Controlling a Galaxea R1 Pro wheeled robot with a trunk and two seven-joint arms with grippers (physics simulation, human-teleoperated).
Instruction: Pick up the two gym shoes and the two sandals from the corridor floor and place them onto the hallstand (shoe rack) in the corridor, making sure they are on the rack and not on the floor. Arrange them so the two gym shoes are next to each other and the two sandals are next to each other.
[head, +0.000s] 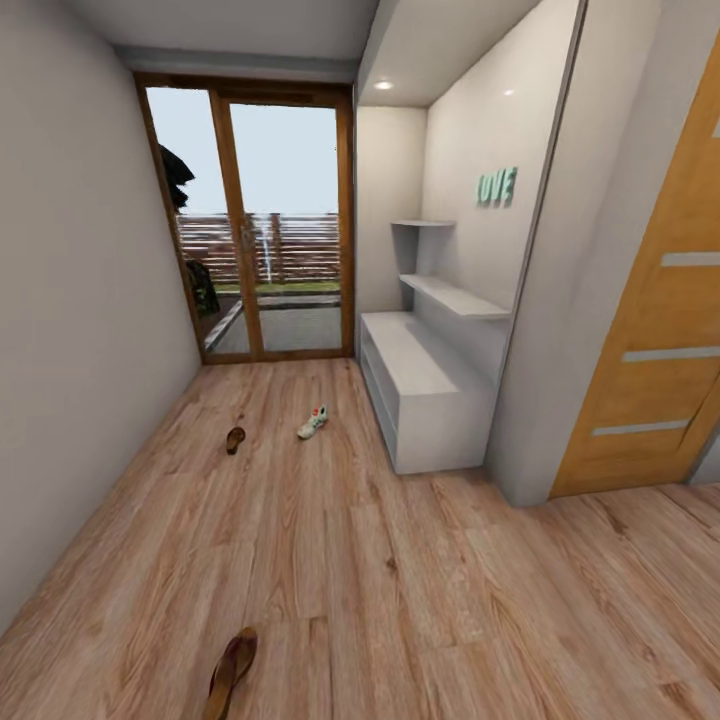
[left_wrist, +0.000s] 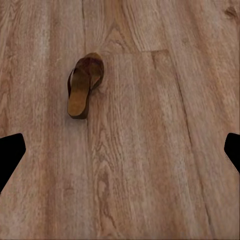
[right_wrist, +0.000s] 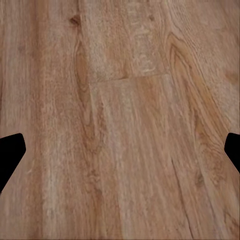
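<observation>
While both arms hang over bare wood planks, the left gripper (left_wrist: 120, 150) shows in its wrist view as two dark fingertips (left_wrist: 10, 155) at the picture's opposite edges, so its jaws stand wide apart with nothing between them. The right gripper (right_wrist: 120, 150) looks the same in its own wrist view: dark tips at either edge, jaws spread wide, gripping nothing, with the corridor floor (right_wrist: 125, 125) beneath.

Ahead of the left gripper and clear of its jaws, one sandal (left_wrist: 84, 85) lies flat on the planks, its dark strap arching over a brown footbed. In the head view this near sandal (head: 231, 672) lies low on the floor, close to the robot and toward its left side.

Further down the corridor a second sandal (head: 235, 439) rests on the floor, well apart from the first. Near it, to its right, lies one gym shoe (head: 313, 422), white with a touch of green and red, also on the floor and a short way out from the front of the hallstand (head: 425, 395). Only one gym shoe can be made out.

The hallstand is a light-grey unit against the right wall, with a bare bench surface, open low shelves facing the corridor, and stepped wall shelves (head: 455, 297) above. Green letters (head: 496, 187) hang on the wall over it. A glazed door with a wooden frame (head: 260, 220) closes the corridor's far end, and an orange-brown door (head: 660, 330) stands at the right.
</observation>
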